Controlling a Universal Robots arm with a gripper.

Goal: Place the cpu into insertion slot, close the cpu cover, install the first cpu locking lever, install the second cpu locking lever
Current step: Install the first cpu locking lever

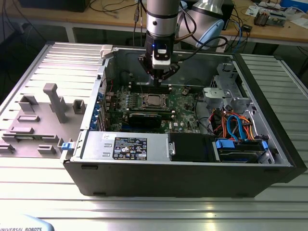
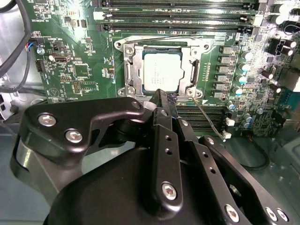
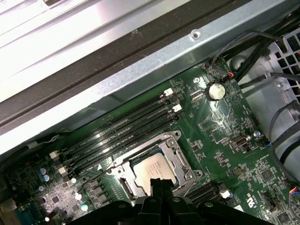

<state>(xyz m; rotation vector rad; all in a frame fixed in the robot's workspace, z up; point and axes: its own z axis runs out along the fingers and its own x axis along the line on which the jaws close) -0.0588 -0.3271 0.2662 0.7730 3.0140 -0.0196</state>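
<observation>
Nearest the lens in both wrist views: the black tool (image 2: 162, 96), its two fingers (image 2: 165, 140) pressed flat together with no gap and nothing seen between them. Tip sits just off one edge of the socket, close above the green board (image 2: 79, 70); contact cannot be judged.

cpu (image 2: 161, 71): seated in the insertion slot (image 2: 154, 43), dull silver top facing up, lying level. cpu cover (image 2: 130, 70): down flat over it, the frame ringing the chip, which shows through the square window.

Levers: one thin wire lever (image 2: 208, 117) angles away from a socket corner on the tool's side, its free end out over the board near the memory slots there, not tucked against the frame. Another thin rod (image 2: 159, 36) lies along the opposite socket edge; whether it is latched cannot be told.

Long black memory slots (image 2: 178, 14) run on both sides of the socket.

Exterior view: the arm (image 1: 161, 19) comes down into an open computer case (image 1: 183, 178) lying on its side on a slatted metal desk (image 1: 144, 211). Tool hangs just beyond the socket, on its far side. Black graphics card (image 1: 144, 118) lies just on the near side of the socket. Grey fixture blocks (image 1: 55, 101) stand on the desk at the exterior view's left, well apart from the case interior.
</observation>
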